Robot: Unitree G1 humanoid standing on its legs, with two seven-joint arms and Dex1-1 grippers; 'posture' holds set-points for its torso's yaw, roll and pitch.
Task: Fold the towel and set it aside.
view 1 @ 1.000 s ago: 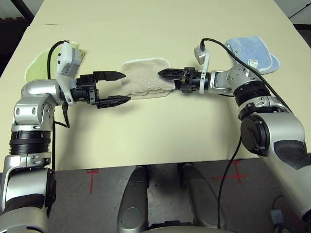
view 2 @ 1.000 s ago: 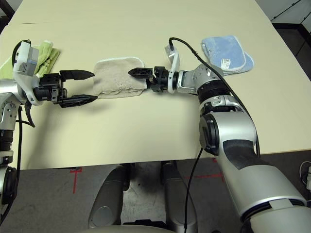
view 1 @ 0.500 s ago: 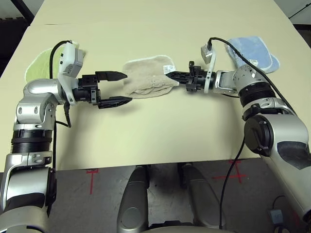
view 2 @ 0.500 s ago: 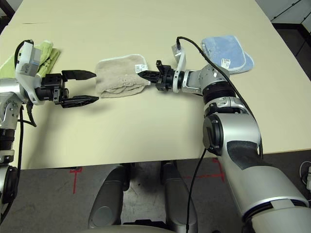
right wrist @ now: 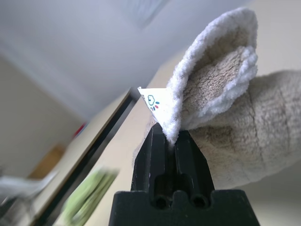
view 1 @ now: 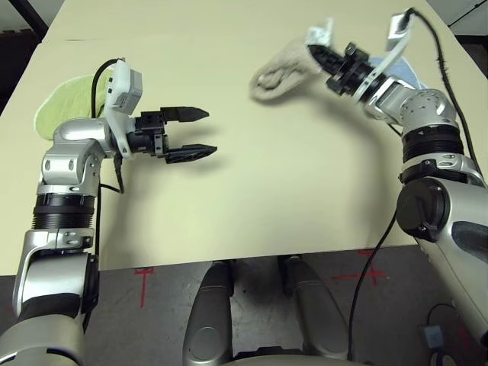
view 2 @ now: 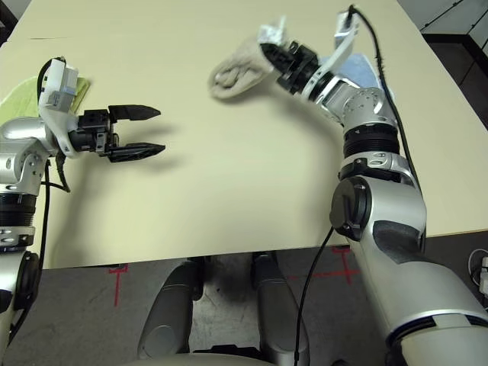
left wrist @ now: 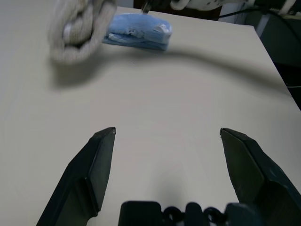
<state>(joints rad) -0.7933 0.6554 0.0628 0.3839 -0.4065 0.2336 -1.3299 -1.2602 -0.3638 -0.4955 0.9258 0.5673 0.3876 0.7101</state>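
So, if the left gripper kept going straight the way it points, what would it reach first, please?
Probably nothing: the open left gripper points across bare table. The hanging towel lies off that line.

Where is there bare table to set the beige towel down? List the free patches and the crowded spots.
Free: the broad middle of the table, between the open left pincer and the right arm, down to the near edge. Also the far centre strip. Crowded: far right, where the blue towel lies beyond the beige towel pinched in the right pincer; far left, the green cloth.
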